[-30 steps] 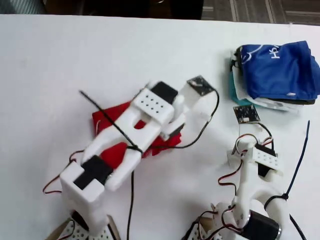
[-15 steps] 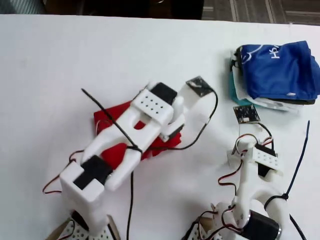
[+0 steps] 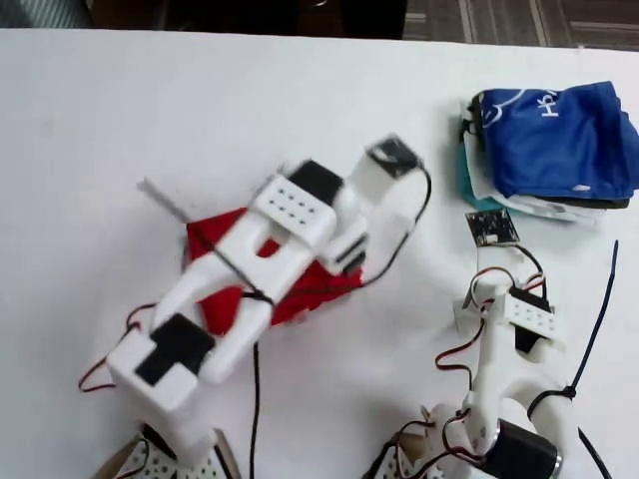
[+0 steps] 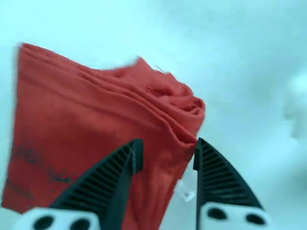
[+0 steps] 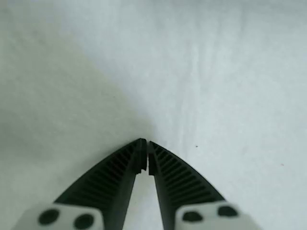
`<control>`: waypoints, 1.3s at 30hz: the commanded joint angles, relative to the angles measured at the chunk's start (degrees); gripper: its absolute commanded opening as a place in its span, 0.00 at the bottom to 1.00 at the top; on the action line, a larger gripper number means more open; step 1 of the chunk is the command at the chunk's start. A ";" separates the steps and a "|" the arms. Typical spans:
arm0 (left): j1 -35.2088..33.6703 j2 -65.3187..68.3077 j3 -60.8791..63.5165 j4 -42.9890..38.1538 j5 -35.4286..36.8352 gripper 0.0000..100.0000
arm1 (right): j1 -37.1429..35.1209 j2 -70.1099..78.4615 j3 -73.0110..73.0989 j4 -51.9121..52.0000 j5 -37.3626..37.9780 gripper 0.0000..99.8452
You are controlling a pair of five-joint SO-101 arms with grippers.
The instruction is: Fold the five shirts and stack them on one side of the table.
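Red shirt (image 3: 212, 239), half under left arm (image 3: 290, 205)

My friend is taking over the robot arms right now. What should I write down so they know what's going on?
Left gripper: open, fingers apart over the bunched corner of the red shirt, not clamped on it.
Right gripper: shut, empty, over bare table.
Things: the red shirt lies folded mid-table under the left arm. The stack sits at the far right side, blue shirt on top, white and teal edges beneath.
Done: a stack is built, and the red shirt looks folded.
Left: probably grip the red shirt and put it on the stack. I cannot count the stack's layers, so check for five.
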 commanded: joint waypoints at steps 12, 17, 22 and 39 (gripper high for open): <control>3.25 2.55 4.70 -6.15 4.75 0.19 | -0.13 -1.98 -0.26 -1.63 0.09 0.02; 6.33 2.73 4.79 -7.03 4.75 0.19 | -0.13 -1.98 -0.26 -1.63 0.09 0.02; 5.71 2.29 4.35 -7.03 4.66 0.19 | -0.13 -1.98 -0.26 -1.63 0.09 0.02; -19.34 -12.66 0.13 6.51 0.79 0.19 | -0.22 -1.98 -0.26 -1.45 0.00 0.02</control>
